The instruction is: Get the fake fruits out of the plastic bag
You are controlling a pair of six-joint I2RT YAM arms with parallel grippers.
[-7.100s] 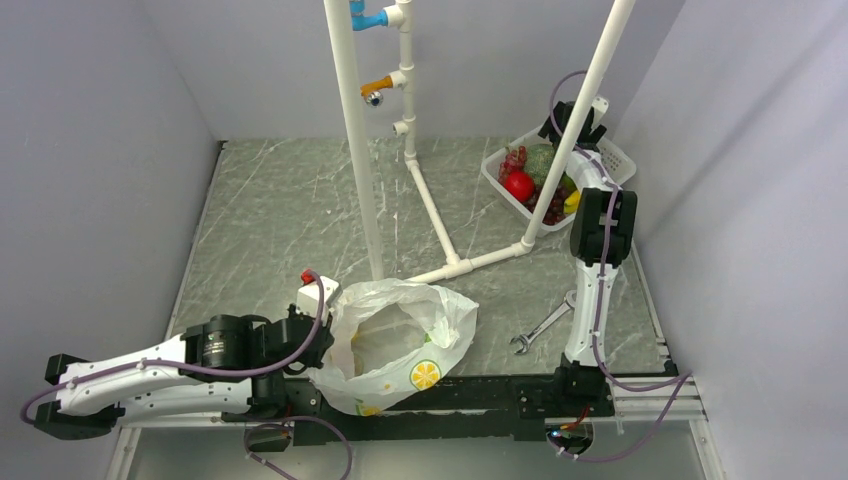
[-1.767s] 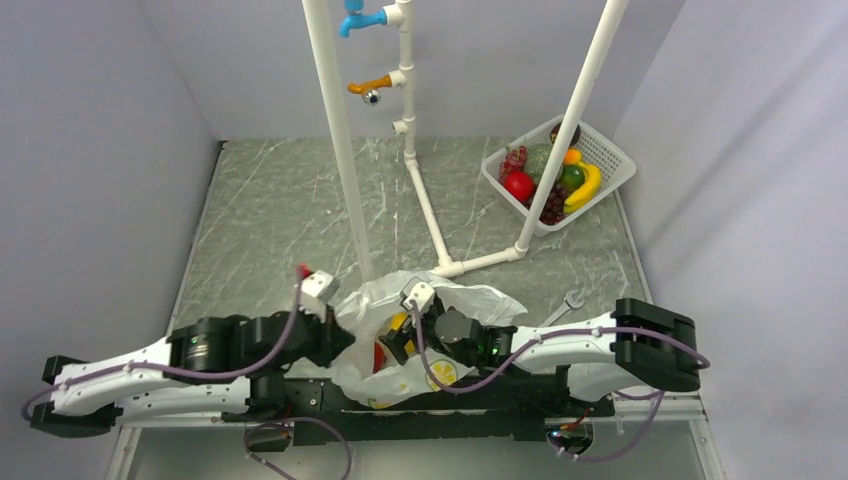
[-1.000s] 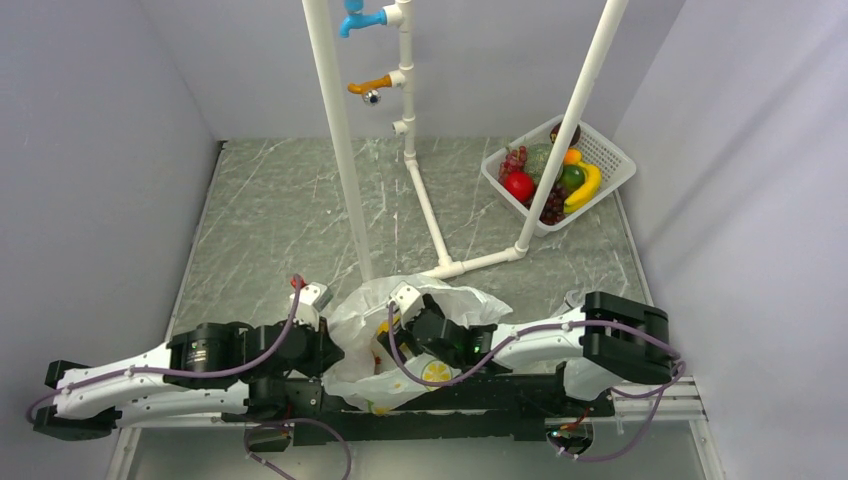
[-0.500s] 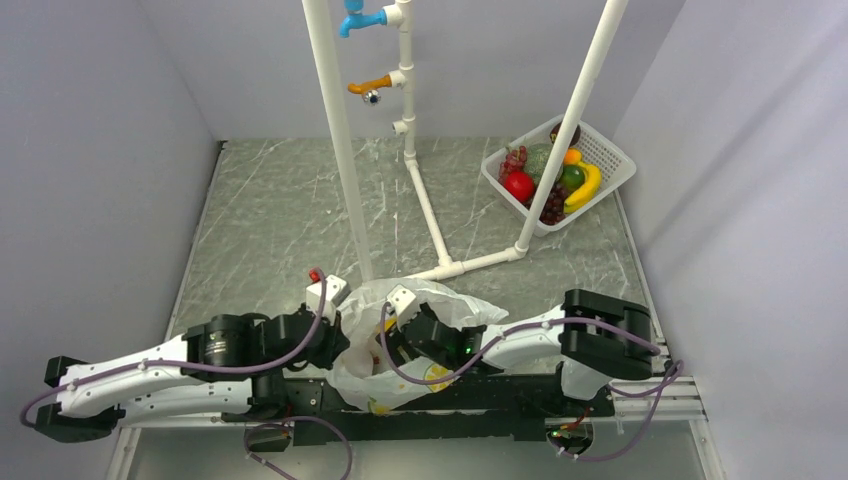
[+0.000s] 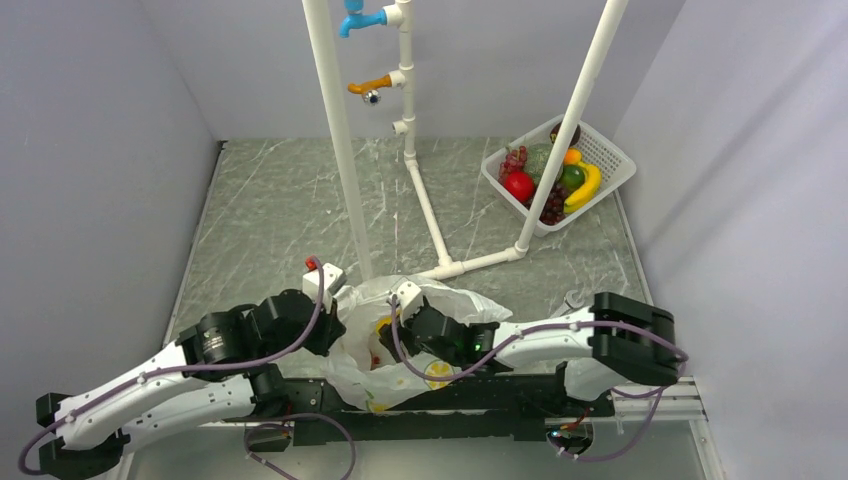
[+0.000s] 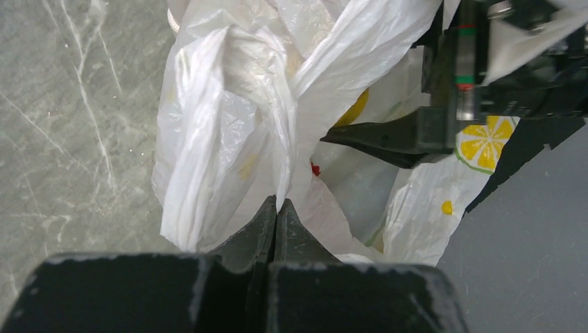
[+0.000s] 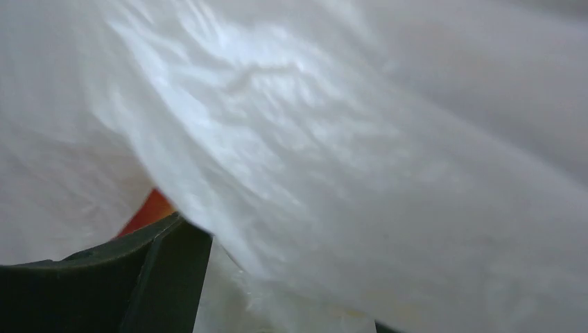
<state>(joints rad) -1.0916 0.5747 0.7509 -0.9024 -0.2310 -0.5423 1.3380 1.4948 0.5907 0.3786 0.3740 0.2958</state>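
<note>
We are working at 6 o'clock on the desk (image 5: 270, 220), where the bag (image 6: 208, 139) is lying between the two arms. Our left fingers (image 6: 276, 208) are pinching shut on a fold of the bag's rim on its 9 o'clock side and lifting it. We judge this is so that the thin film is not collapsing over the mouth and the bag is not sliding while the other arm reaches in. Our right fingers (image 5: 385, 345) are reaching into the mouth from 3 o'clock. They are standing apart, but film is draping across them and we cannot tell whether they are bearing on anything. A red fruit (image 7: 147, 209) is showing just past one finger, deep in the bag, and a yellow one is at our right fingers, but we cannot tell which is the target. The basket (image 5: 610, 150) at 1 o'clock is holding other fruits, well apart from the bag, and is likely the drop-off.
</note>
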